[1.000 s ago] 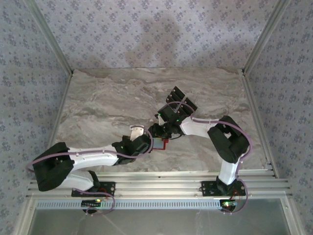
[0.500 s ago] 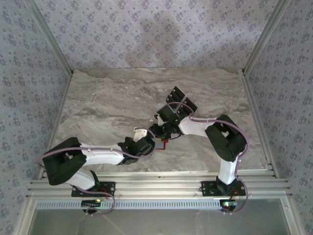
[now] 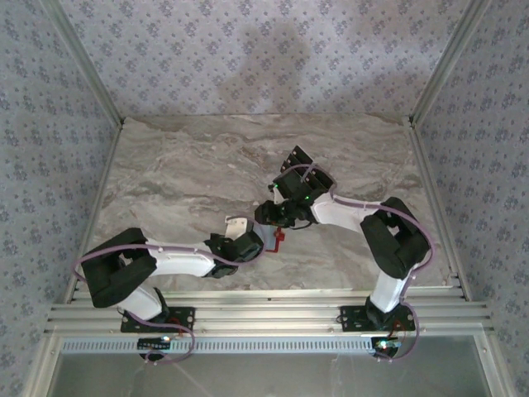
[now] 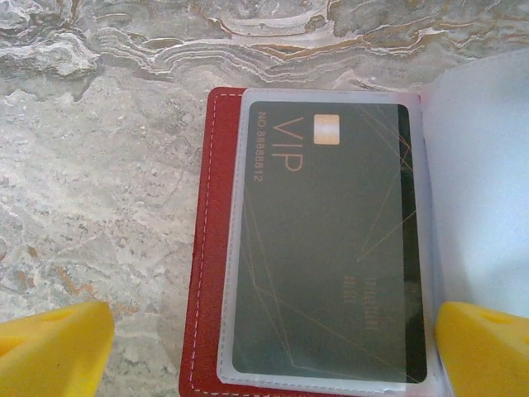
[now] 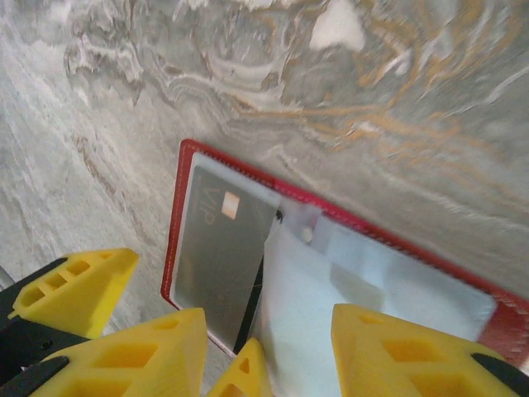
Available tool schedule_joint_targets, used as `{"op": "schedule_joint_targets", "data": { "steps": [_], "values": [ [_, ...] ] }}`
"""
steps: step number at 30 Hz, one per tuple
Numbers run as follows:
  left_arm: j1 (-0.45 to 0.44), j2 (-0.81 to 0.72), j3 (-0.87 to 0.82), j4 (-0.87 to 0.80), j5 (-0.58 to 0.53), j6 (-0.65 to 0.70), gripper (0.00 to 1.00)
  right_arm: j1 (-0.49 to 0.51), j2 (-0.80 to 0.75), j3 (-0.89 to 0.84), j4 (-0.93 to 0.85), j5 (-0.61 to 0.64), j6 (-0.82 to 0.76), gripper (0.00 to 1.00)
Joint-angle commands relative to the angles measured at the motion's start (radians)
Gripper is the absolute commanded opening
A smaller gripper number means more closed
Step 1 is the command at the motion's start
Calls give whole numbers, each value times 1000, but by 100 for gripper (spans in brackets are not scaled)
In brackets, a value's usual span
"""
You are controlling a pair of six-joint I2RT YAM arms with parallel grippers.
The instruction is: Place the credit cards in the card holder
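**Desk:** What can you read on the card?

**Operator:** On my left wrist view the card [image 4: 331, 240] is dark, with "VIP" in pale letters at the top and a gold chip beside it. Along its edge runs a line starting "NO." and then a run of eights; I can't vouch for the last digits. The small print near the lower corner is too fine to read.

**Desk:** Where does it sit?

**Operator:** Inside a clear sleeve [image 4: 234, 248] on one half of the card holder [image 4: 208, 248]. The holder lies open and flat on the marble table [image 4: 99, 165], towards the near side, about mid-width. Its red stitched border shows around the sleeve's outer edge. A loose translucent page [image 4: 479, 182] stands up over the other half.

**Desk:** Grippers?

**Operator:** My left gripper [image 4: 269, 351] is spread wide, with one yellow tip off the holder's outer edge over bare marble and the other over the page side. My right gripper [image 5: 285, 351] has its fingers partly apart with the translucent page between them. I can't tell whether it grips the page or merely straddles it.

**Desk:** Room to move?

**Operator:** From above, both wrists crowd over the holder [image 3: 279, 240]. Bare marble lies open to the left and towards the far left corner.
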Motion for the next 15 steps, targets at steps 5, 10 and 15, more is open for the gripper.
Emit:
{"op": "schedule_joint_targets", "data": {
  "steps": [5, 10, 15],
  "values": [
    [1, 0, -17, -30, -27, -21, 100, -20, 7, 5, -64, 62, -47, 47],
    [2, 1, -18, -32, -25, -21, 100, -30, 25, 19, -58, 62, -52, 47],
    [1, 2, -19, -30, -24, -20, 100, -24, 54, 36, -50, 36, -52, 47]
  ]
}}
